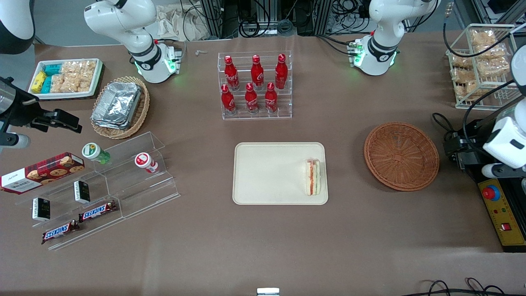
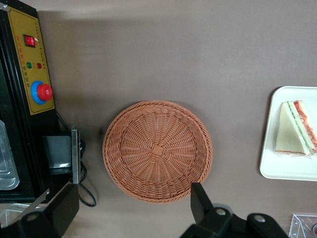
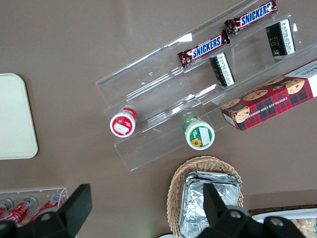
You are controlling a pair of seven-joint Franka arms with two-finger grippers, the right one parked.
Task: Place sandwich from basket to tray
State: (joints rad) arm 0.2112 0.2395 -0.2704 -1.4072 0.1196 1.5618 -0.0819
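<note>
Sandwich (image 1: 314, 177): triangular white-bread wedge, red, orange and green filling showing along the cut edge. Stands on edge on the tray, close to the rim at the working arm's end.

Tray (image 1: 263, 164): cream-beige rectangle, rounded corners, low rim. Sits on the brown table (image 1: 263, 246), nearer the front camera than the bottle rack; holds only the sandwich.

Basket (image 1: 401, 156): round reddish-brown wicker, shallow, nothing in it. Stands beside the tray toward the working arm's end, apart from it.

Left gripper (image 2: 133, 208): raised above the table over the basket's edge, fingers (image 2: 200, 201) spread wide, holding nothing. In the front view the arm's white wrist and black gripper show, at the working arm's end of the table.

Control box (image 1: 503, 213): black and yellow, red round button, beside the basket at the table's edge.

Bottle rack (image 1: 254, 84): clear acrylic, six red cola bottles in two rows.

Oval wicker basket (image 1: 134, 128): tan, holding stacked foil containers, toward the parked arm's end.

Acrylic step shelf (image 1: 123, 181): two capped cups, two Snickers bars (image 1: 98, 211), small dark boxes, a cookie box (image 1: 41, 172).

White tray (image 1: 65, 78): snack packets.

Wire rack (image 1: 481, 65): bagged snacks.
</note>
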